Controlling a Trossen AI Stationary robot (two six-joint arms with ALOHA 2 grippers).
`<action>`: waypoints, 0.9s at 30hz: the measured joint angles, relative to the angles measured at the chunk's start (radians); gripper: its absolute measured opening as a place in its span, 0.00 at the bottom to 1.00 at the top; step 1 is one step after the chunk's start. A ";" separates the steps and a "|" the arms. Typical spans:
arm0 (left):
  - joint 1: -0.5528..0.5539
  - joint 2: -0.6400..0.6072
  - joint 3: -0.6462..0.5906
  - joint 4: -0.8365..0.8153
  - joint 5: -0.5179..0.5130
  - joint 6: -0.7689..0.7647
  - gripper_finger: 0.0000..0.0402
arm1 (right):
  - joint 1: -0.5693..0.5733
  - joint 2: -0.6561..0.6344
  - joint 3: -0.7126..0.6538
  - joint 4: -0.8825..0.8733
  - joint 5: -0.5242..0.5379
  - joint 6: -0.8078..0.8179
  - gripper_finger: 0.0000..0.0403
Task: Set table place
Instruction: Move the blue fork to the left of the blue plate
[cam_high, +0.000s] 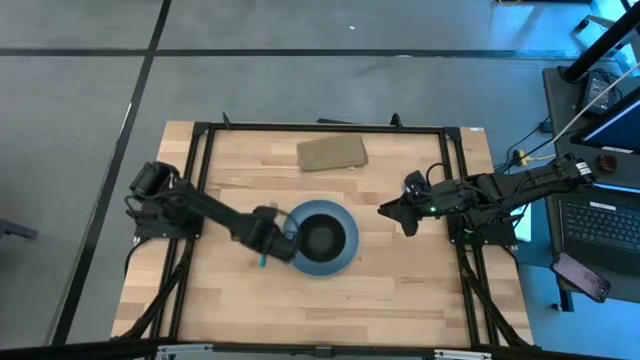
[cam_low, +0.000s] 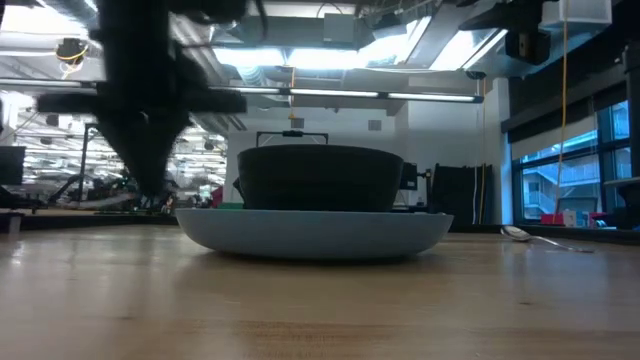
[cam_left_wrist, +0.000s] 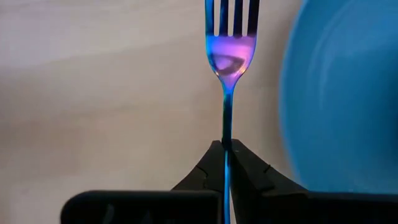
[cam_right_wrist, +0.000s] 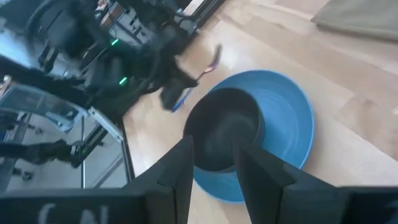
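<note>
The pale blue plate (cam_high: 345, 255) lies mid-table with the black bowl (cam_high: 318, 238) standing in it. They also show in the low view (cam_low: 315, 232) and the right wrist view (cam_right_wrist: 283, 118). My left gripper (cam_high: 272, 240) is just left of the plate, shut on the fork (cam_left_wrist: 229, 56), which has purple tines and a blue handle (cam_high: 262, 261). My right gripper (cam_high: 388, 210) hovers open and empty to the right of the plate; its fingers (cam_right_wrist: 180, 171) stand apart. The silver spoon (cam_low: 515, 232) lies on the table, seen only in the low view. My left gripper pinches the fork's thin stem (cam_left_wrist: 227, 134) below the purple head between its two fingertips (cam_left_wrist: 208, 163). The fingers come from above. The fork's tines (cam_left_wrist: 231, 14) reach out past the fingertips and its blue handle end (cam_high: 262, 261) sticks out toward the near edge. I cannot tell whether the fork touches the table.
A tan cloth pad (cam_high: 332, 152) lies near the table's far edge. The black frame (cam_high: 320, 127) runs around the wooden top. Bare wood shows in front of the plate (cam_high: 330, 305) and at the far left (cam_high: 240, 170).
</note>
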 joint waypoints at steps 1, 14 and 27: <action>0.020 0.000 -0.013 0.035 0.000 0.028 0.00 | 0.000 0.000 0.000 0.000 -0.010 -0.006 0.29; 0.162 -0.002 -0.134 0.260 0.088 0.148 0.01 | 0.000 0.000 0.000 -0.001 -0.059 -0.062 0.29; 0.162 -0.007 -0.213 0.368 0.095 0.062 0.06 | -0.006 -0.001 0.000 -0.001 -0.063 -0.070 0.29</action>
